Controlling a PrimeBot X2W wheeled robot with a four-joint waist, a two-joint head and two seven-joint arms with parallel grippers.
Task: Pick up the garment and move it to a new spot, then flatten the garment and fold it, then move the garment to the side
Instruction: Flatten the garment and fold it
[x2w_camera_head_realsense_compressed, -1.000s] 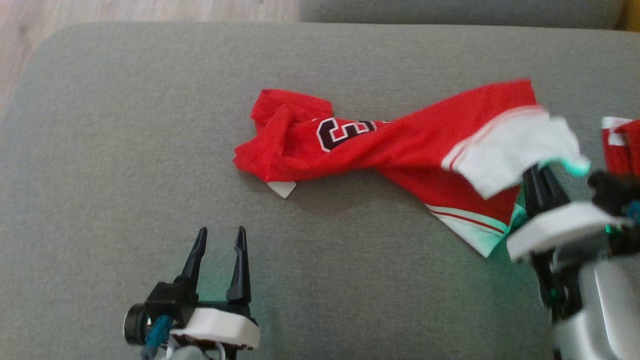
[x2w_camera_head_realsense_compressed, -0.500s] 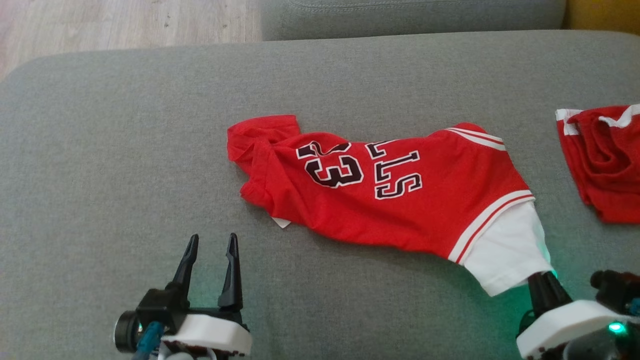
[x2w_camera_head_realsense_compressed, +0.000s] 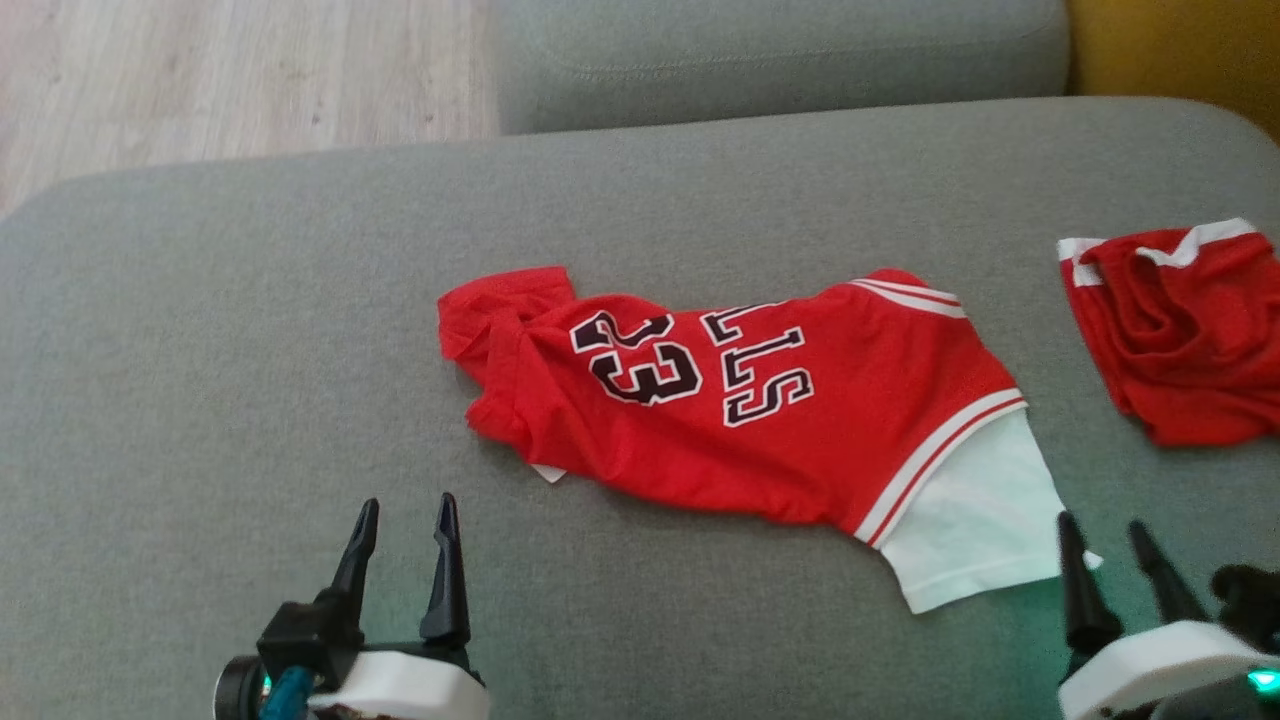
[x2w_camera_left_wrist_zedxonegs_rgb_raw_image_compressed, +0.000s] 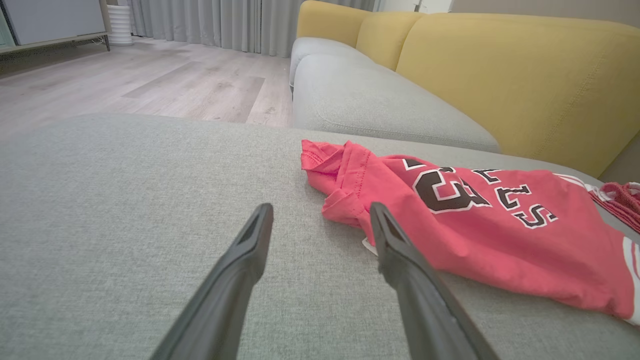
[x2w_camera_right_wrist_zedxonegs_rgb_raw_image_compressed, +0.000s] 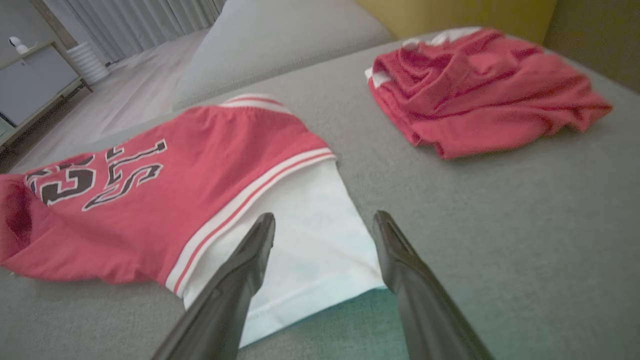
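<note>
The red jersey (x2w_camera_head_realsense_compressed: 740, 410) is lying roughly in the middle of the grey sofa cushion (x2w_camera_head_realsense_compressed: 250, 350), stretched out sideways and still rumpled, with its left end bunched into folds. The print is black with a white outline: a big "23", and next to it letters that look like "LLS" (the first one runs into a crease, so I can't swear to it). A small white tag (x2w_camera_head_realsense_compressed: 548, 472) pokes out from under the lower left edge, too small to read. At the right end there are white and red stripes, then a white sleeve (x2w_camera_head_realsense_compressed: 975, 530) lying flat on the cushion.

The right end effector (x2w_camera_head_realsense_compressed: 1100, 521) has its fingers spread wide with nothing clamped, and the tips sit right at the lower corner of that white sleeve. The left end effector (x2w_camera_head_realsense_compressed: 408, 500) is also wide open and empty, hovering over bare cushion just below the jersey's bunched end.

A second crumpled red garment (x2w_camera_head_realsense_compressed: 1180, 330) with white trim sits apart on the right. A wood floor (x2w_camera_head_realsense_compressed: 200, 80) shows behind.
</note>
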